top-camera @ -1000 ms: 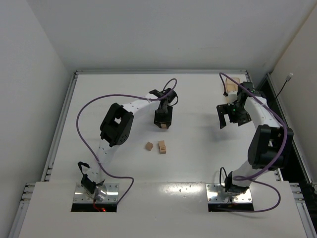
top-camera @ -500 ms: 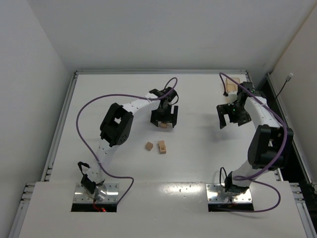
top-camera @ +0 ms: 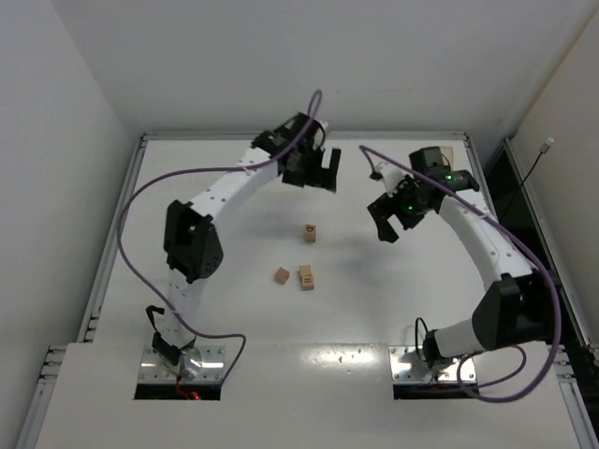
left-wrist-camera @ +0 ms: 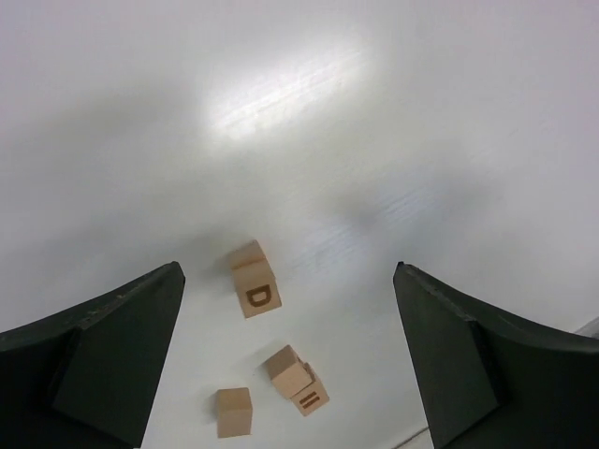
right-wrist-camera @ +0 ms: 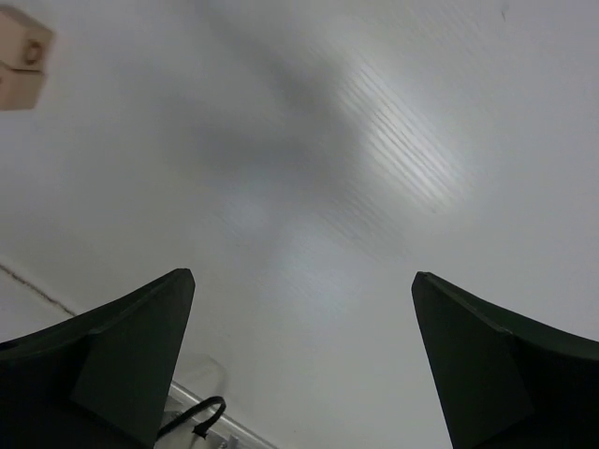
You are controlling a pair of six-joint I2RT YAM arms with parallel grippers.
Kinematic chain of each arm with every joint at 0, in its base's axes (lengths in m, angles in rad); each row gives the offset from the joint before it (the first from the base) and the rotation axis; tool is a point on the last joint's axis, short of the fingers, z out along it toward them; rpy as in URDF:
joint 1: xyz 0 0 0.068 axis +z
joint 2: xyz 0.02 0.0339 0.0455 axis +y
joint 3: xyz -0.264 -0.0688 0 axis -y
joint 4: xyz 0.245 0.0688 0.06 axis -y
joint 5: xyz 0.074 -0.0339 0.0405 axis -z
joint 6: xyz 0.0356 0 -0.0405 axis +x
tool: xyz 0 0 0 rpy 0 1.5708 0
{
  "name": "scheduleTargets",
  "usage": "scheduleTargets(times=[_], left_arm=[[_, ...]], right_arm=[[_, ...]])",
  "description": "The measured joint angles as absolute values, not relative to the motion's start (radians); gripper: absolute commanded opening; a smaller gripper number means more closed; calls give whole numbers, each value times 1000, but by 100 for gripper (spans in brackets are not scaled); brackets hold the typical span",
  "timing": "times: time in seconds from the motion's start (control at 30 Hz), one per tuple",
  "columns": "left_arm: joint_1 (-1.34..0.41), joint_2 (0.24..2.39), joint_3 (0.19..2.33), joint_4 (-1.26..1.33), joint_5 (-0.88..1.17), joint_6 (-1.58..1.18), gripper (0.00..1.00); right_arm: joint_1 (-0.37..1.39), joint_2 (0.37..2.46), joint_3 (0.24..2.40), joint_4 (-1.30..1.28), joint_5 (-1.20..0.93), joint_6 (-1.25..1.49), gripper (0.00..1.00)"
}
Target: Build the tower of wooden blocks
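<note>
The wood block tower [top-camera: 309, 233] is a short column of tan cubes standing mid-table. In the left wrist view the wood block tower [left-wrist-camera: 255, 285] shows a dark "D" on its top. My left gripper [top-camera: 314, 174] is open and raised well behind the tower, and the left gripper [left-wrist-camera: 285, 269] holds nothing. In front of the tower, two touching cubes [top-camera: 306, 277] lie beside a single cube [top-camera: 282, 275]. My right gripper [top-camera: 390, 218] hangs open and empty to the tower's right. In the right wrist view, the right gripper [right-wrist-camera: 301, 275] is over bare table, with the tower [right-wrist-camera: 19, 51] at the top left corner.
Purple cables [top-camera: 150, 201] loop off both arms above the table. The table's raised rim [top-camera: 234, 136] runs along the back. In the right wrist view, a table edge with a black cable [right-wrist-camera: 201, 413] shows at the bottom left.
My left gripper opened, let go of the cube on the column, then rose and pulled back toward the far edge. The right arm swung left toward the table's middle.
</note>
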State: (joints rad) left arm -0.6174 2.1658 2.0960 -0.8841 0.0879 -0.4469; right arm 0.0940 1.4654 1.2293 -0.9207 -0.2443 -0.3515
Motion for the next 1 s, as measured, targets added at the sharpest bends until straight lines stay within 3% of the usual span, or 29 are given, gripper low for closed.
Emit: scheduleTargets(times=[0.1, 0.3, 0.4, 0.7, 1.0], left_arm=[[-538, 2039, 2142, -864, 94, -427, 93], [-226, 1842, 2120, -808, -20, -430, 93], [-67, 1824, 2044, -798, -62, -430, 93], [209, 1850, 1791, -868, -16, -399, 94], [291, 1850, 1703, -873, 25, -366, 94]], right_arm=[[265, 1428, 1263, -917, -262, -379, 100], [613, 1483, 1358, -855, -255, -395, 84], [723, 1583, 1416, -841, -259, -397, 81], [821, 1932, 1570, -778, -179, -326, 73], [910, 2038, 1652, -734, -115, -270, 72]])
